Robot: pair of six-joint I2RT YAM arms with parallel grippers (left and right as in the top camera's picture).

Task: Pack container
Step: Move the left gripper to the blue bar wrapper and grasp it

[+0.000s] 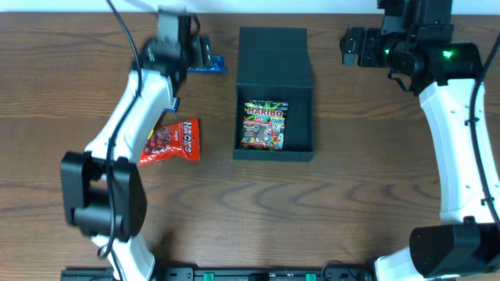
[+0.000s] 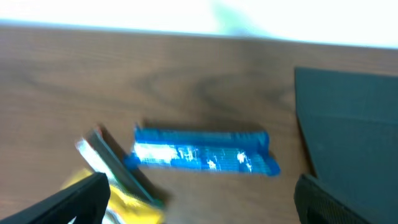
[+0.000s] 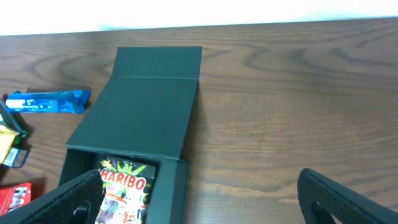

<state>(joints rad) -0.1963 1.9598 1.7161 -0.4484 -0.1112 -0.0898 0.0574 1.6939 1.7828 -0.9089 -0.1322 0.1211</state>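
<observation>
Matt dark cardboard container [image 1: 275, 55], top centre, lies on a smooth brown wood-grain table [image 1: 359, 195]. Glossy crinkled plastic blue wrapper [image 2: 202, 152]; shiny red bag [image 1: 173, 140] at left.

The tabletop [image 1: 351, 203] is dark brown wood grain with a pale strip along its far edge. A dark box [image 1: 275, 58] sits on it near the middle, its lid folded back flat toward the far edge. A blue packet [image 2: 202, 152] lies lengthwise just left of the lid, apart from it. A red packet [image 1: 173, 140] lies left of the box's open tray, nearer the front. A yellow packet [image 2: 134, 208], blurred, lies near the blue one's left end.
</observation>
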